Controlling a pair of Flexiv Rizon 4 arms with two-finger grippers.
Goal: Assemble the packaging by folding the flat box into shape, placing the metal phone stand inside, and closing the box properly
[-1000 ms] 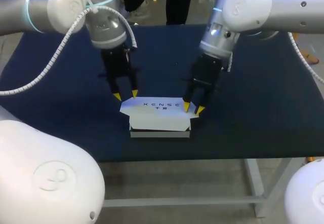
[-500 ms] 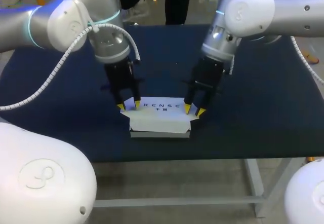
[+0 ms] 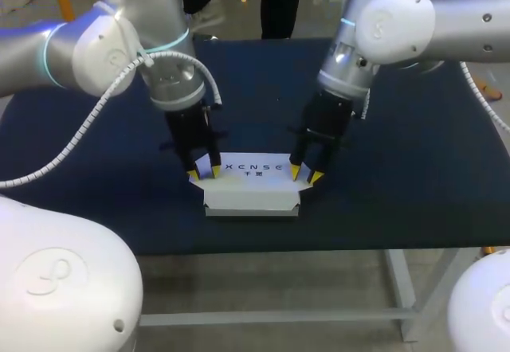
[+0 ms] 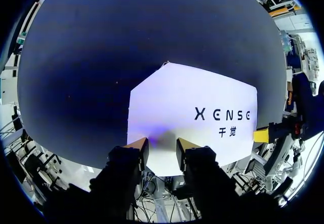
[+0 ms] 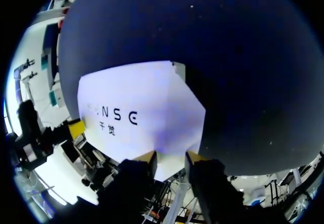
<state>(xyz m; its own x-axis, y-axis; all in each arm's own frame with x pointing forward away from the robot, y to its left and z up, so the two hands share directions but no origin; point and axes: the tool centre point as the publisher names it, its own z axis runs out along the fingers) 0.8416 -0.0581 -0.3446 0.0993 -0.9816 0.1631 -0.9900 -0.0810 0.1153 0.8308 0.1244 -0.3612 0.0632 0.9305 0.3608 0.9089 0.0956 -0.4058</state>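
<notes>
Left claw [image 3: 203, 174] down at the left end of the white cardboard box [image 3: 251, 197], fingers slightly parted, nothing pinched. Right claw [image 3: 305, 175] at the box's right end, likewise released (a flap corner pointing into its gap). Box resting on the dark blue worktop [image 3: 398, 177], printed face up, between both claws.

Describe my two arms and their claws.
The left arm and right arm are rounded silver-grey tubes with pale joint housings and a teal ring each. A white coiled cable runs along each. The left claw and right claw are black, each with two slim fingers tipped bright yellow.
</notes>
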